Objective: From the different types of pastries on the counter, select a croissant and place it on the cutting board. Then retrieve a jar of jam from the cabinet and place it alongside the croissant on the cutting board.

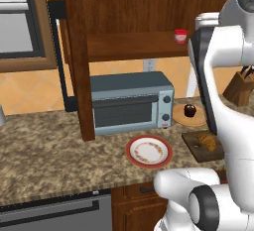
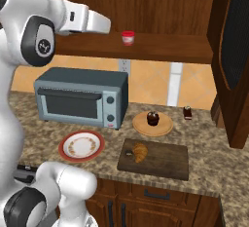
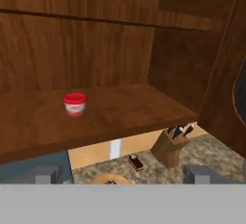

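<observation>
With the croissant (image 2: 140,152) already on the cutting board (image 2: 165,160), we still need the jam jar (image 3: 75,104), standing at nine o'clock on the cabinet shelf (image 3: 120,110) before our parted, empty gripper (image 3: 125,176).

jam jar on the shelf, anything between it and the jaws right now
Nothing visible. In the hand view the jam jar stands alone on the bare cabinet shelf, left of centre with open space in front of it. The croissant is already on the cutting board.

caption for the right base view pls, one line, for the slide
Croissant already on the cutting board; arm raised toward the cabinet shelf, where the jar of jam stands.
</observation>
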Controlling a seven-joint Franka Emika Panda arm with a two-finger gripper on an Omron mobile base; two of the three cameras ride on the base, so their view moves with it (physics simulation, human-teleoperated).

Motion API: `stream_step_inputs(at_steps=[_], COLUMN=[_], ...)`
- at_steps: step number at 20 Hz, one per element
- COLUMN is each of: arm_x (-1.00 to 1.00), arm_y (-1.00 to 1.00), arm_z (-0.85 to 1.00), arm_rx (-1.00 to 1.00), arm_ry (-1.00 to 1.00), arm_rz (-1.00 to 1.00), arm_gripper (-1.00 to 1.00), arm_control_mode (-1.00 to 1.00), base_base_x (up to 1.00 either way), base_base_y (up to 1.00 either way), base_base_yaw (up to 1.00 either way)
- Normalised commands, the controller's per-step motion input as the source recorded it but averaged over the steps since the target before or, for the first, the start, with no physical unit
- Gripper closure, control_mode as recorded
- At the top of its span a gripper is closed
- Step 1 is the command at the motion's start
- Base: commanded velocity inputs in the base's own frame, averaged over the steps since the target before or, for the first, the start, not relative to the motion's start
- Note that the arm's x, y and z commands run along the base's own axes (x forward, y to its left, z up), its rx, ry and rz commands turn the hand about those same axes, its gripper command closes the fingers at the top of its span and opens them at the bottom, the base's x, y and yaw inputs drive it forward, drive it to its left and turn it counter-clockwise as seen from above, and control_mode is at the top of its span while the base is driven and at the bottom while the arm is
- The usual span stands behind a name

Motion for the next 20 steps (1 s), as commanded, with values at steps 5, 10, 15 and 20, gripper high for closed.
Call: stream_step_inputs(at_steps=[5,10,15,20], arm_x=[0.00,0.51,0.82,0.35], arm_y=[0.19,0.32,0.35,0.01], arm_z=[-0.30,-0.11,0.37,0.00], arm_rx=[0.00,0.03,0.01,0.00], arm_ry=[-0.25,0.14,0.38,0.18], arm_rz=[0.13,0.00,-0.08,-0.01], arm_gripper=[-1.00,-1.00,-1.00,-1.00], arm_control_mode=[-1.00,-1.00,-1.00,-1.00], base_base_x=[0.00,0.00,0.00,0.00], base_base_y=[0.00,0.00,0.00,0.00], base_base_yaw=[0.00,0.00,0.00,0.00])
